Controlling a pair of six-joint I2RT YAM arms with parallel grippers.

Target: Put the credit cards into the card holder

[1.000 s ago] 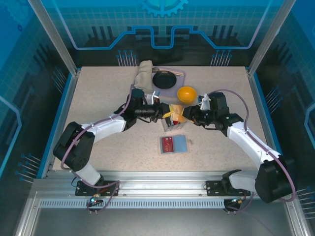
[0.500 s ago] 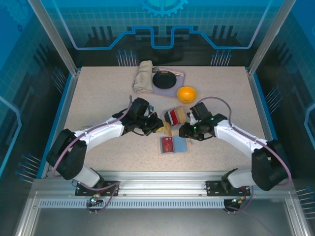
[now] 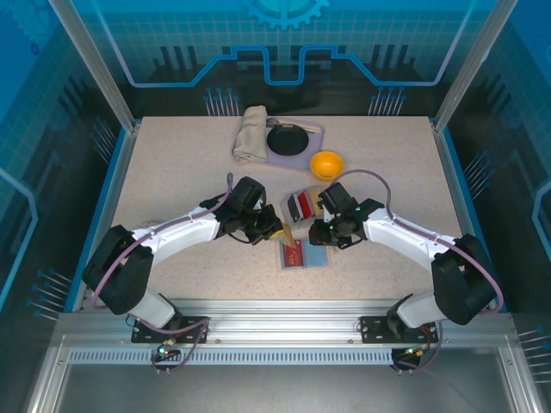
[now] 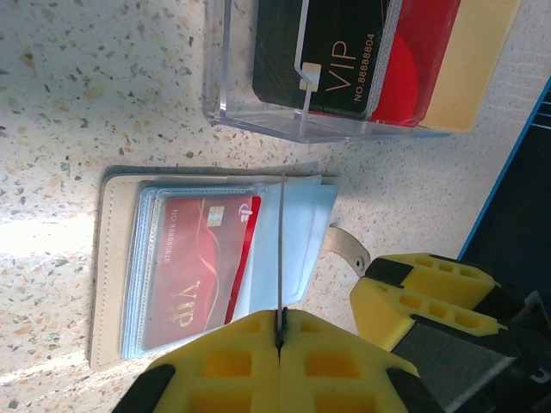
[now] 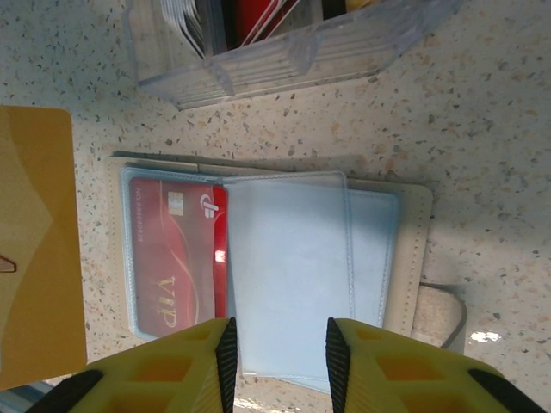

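Where the left gripper (image 4: 280,325) sits: low by the far-left corner of the open card holder (image 4: 103,258), going by the top cam.
Left grip: pads squeezed together on a gold card (image 5: 39,249); the left wrist cam sees it edge-on, as a thin line.
Gold card: free end pokes out over the holder's clear sleeves. Can't tell if it's touching them or in a slot tbh, the angle's bad.
Right gripper (image 5: 277,331): fingers apart, nothing btwn them, hanging over the holder w/ a clear sleeve under the gap.
Card holder: flat and open on the table (image 3: 172,172), right btwn the two grippers. Cream border, bluish see-thru sleeves inside.
Red card (image 5: 176,258): tucked in the holder's left-side sleeve, gold "VIP" on it.
Clear box (image 4: 258,120): just behind the holder w/ a small gap; boxed cards (image 4: 344,60) in black, red & tan stand in it.
Back of table: orange bowl (image 3: 327,163), black dish (image 3: 288,139) and folded cloth (image 3: 251,133), all well apart from the holder.
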